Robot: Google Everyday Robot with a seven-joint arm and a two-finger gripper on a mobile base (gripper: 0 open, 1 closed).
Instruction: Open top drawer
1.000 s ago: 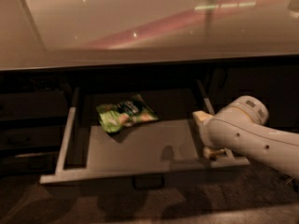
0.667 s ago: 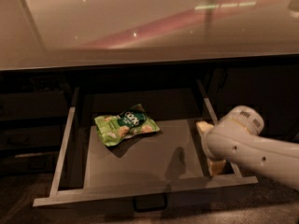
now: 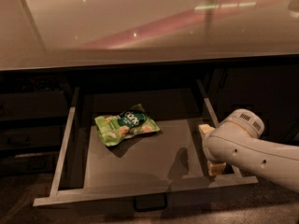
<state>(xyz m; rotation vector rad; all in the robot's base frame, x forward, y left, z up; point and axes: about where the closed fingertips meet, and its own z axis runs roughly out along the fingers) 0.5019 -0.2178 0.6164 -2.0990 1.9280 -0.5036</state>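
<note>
The top drawer (image 3: pixel 140 192) is pulled far out from under the counter, its front edge low in the camera view. Its small dark loop handle (image 3: pixel 150 203) shows at the centre of the front. The grey inner tray (image 3: pixel 149 162) is exposed and holds a green snack bag (image 3: pixel 126 126) at the back left. My gripper (image 3: pixel 210 148) sits at the drawer's right side wall, near the front right corner, mostly hidden behind my white arm (image 3: pixel 247 148), which reaches in from the lower right.
A glossy beige countertop (image 3: pixel 140 22) overhangs the drawer. Slimmer dark drawer fronts (image 3: pixel 28 139) stack at the left. A dark cabinet front (image 3: pixel 261 92) stands at the right behind my arm. Speckled floor (image 3: pixel 84 214) shows below the drawer.
The drawer has slid further out toward the camera, showing more of the tray and the whole snack bag. My arm and gripper have drawn back with it.
</note>
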